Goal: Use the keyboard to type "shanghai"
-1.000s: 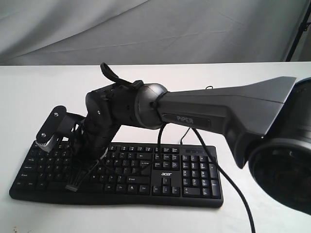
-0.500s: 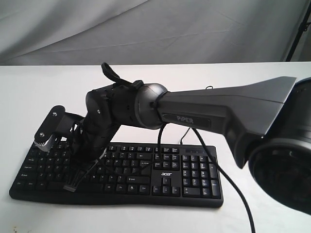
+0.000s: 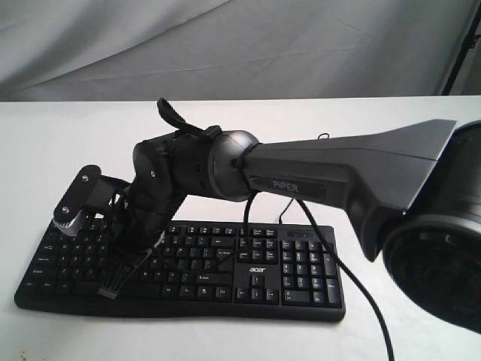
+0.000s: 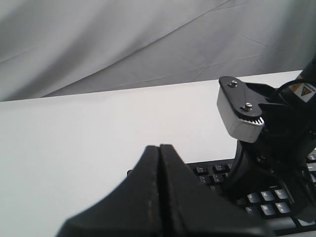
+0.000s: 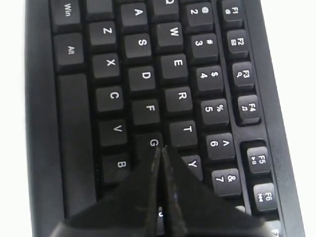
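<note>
Black keyboard (image 3: 255,263) lies flat on the white worktop (image 3: 391,120). Its number pad (image 3: 308,271) and white acer logo (image 3: 258,268) are clear of the arm, and a thin black cable (image 3: 361,293) runs off the kbd's back edge and past its number-pad end.

Right arm (image 3: 331,169) reaches in from beyond the number-pad end and bends down over the letter block. Right claw (image 3: 113,288) points down at the kbd's letter end. In the wrist view the right claw (image 5: 160,150) has both fingers pressed together w/ nothing between them. The tip sits at the G key (image 5: 153,142), next to Y (image 5: 193,164). Can't tell if it's actually pressing a key.

Left claw (image 4: 159,148) is also fully closed and empty. It's off the kbd (image 4: 261,200), near a back corner and not touching it. Grey cloth (image 3: 225,45) hangs behind the kbd.
</note>
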